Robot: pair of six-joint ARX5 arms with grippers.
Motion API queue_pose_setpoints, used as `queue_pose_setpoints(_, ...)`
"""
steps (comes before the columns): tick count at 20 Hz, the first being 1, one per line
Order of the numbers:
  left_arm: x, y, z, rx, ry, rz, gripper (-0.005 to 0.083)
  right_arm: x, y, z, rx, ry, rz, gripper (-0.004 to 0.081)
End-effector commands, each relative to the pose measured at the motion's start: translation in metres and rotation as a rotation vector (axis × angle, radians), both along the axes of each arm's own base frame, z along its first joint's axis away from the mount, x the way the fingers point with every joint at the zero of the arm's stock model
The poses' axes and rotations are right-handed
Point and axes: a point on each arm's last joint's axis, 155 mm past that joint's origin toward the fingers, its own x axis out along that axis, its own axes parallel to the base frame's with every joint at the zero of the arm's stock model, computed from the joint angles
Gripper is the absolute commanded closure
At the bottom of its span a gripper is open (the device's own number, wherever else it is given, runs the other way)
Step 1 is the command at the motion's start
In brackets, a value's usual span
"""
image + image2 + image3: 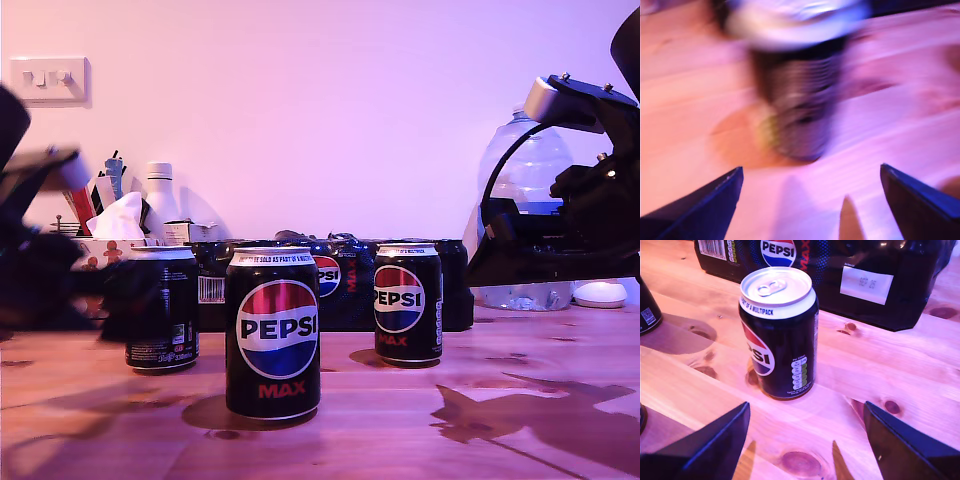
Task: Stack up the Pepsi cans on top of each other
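Note:
Three black Pepsi cans stand upright and apart on the wooden table [400,420]. The nearest can [273,333] is in the middle, one can [162,308] is toward the exterior view's left, and another [407,303] toward its right. My first gripper [85,290] is a blur at the exterior view's left, beside the left can. The first wrist view shows that gripper [811,169] open, with the blurred can [800,100] just beyond the fingertips. My second gripper [495,258] hovers at the exterior view's right. It [806,405] is open too, a little short of the right can [780,335].
A dark plastic-wrapped Pepsi multipack [345,285] lies behind the cans and shows as a multipack [875,275] in the second wrist view. A tissue box and clutter [115,225] with a white bottle [160,200] stand at the back left of the exterior view, a large water bottle [525,170] at the back right.

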Motion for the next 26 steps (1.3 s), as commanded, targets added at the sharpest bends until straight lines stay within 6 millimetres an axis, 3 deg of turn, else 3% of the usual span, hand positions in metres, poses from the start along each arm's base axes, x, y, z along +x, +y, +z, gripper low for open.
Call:
queue_pose_setpoints(1, 0.005, -0.001, 0.006, -0.005, -0.034, 0.001, -0.0019, -0.002, 0.001, -0.004, -0.004, 0.004, 0.003, 0.0115)
queue_pose_setpoints(5, 0.015, 0.007, 0.011, -0.027, -0.069, 0.040, -0.0019, -0.002, 0.000, -0.004, -0.005, 0.005, 0.003, 0.0115)
queue_pose_setpoints(8, 0.023, -0.002, 0.018, -0.064, -0.117, 0.013, -0.0019, -0.002, 0.001, -0.004, -0.005, 0.004, 0.004, 0.0115)
queue_pose_setpoints(18, 0.052, -0.018, 0.010, -0.099, -0.142, -0.027, -0.0019, 0.004, 0.003, 0.002, -0.005, -0.043, 0.012, 0.0115)
queue_pose_setpoints(26, 0.056, -0.020, 0.006, -0.101, -0.135, -0.033, -0.0019, 0.022, 0.021, -0.007, 0.061, -0.083, 0.020, 0.0115)
